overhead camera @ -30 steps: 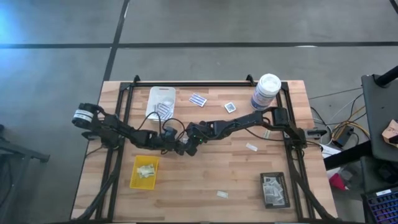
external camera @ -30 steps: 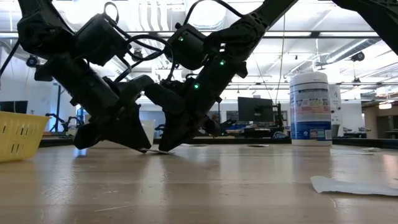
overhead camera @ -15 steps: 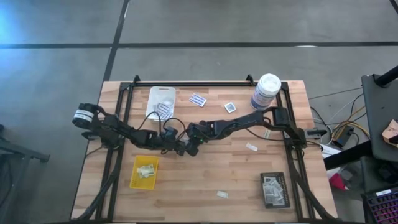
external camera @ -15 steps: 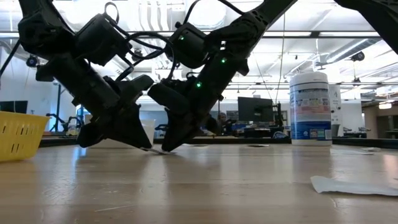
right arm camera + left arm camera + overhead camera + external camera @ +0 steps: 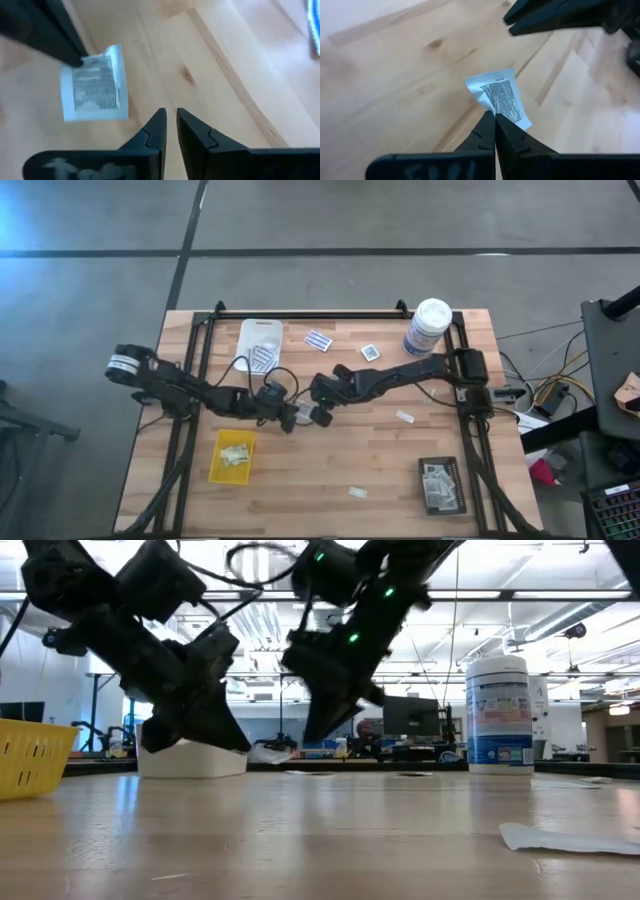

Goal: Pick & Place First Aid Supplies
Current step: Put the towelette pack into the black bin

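My left gripper is shut on a small white packet with a grey printed centre, just above the middle of the table. The right wrist view shows the same packet hanging from the left fingers. My right gripper hovers close to its right. Its fingers stand a narrow gap apart with nothing between them. Other supplies lie flat on the table: a blue-striped strip, a white square and pale strips. My left gripper pinches the packet by its near edge between its two fingertips. The fingers slant down from the table's left side. The packet juts out beyond the tips, tilted and clear of the wood.
A white tray holds packets at the far left, and a yellow tray stands near the left front. A black tray is at the right front. A tall white canister stands at the far right. Bare wood lies in the front middle.
The packet lay on the table under both grippers' tips and is now lifted clear. My left gripper has risen with it and rolled. My right gripper has risen and drawn back toward the table's right edge, away from the packet.
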{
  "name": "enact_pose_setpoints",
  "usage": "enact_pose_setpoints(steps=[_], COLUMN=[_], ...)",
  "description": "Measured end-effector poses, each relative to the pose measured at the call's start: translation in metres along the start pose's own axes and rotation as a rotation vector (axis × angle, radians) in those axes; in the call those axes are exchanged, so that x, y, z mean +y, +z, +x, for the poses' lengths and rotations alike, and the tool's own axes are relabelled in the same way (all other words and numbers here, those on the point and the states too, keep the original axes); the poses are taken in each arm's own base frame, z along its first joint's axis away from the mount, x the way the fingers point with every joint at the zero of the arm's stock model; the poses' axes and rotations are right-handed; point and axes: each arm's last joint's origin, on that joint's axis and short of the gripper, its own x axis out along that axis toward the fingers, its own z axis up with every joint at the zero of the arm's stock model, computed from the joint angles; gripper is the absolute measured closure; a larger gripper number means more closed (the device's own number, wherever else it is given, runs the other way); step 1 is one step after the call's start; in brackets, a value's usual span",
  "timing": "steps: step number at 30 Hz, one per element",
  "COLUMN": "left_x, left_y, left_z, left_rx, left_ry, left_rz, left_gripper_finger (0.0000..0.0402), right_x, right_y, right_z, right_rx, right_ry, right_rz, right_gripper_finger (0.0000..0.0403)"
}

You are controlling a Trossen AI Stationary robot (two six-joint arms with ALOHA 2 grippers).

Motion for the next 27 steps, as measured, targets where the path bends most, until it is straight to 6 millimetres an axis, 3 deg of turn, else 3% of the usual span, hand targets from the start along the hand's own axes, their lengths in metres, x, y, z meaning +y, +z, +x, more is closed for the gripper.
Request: enact_pose_setpoints(steps=[12,19,27], left_x=[-0.020,-0.031,-0.034], left_y=[0.008,0.016,0.019], left_z=[-0.007,-0.011,-0.013], left_rx=[-0.130,-0.253,-0.310], left_ry=[-0.150,-0.229,-0.243], left_rz=[0.268,0.394,0.484], left_gripper_finger=[0.0401,0.0401,0.0401], right_x=[-0.016,-0.007,0.013], right_y=[-0.057,-0.086,-0.093], right_z=[-0.059,-0.074,-0.083], right_rx=[-0.125,-0.268,-0.368], right_ry=[0.122,0.302,0.421], right_rz=[0.033,0.070,0.061], right_gripper_finger=[0.0360,0.0360,0.0360])
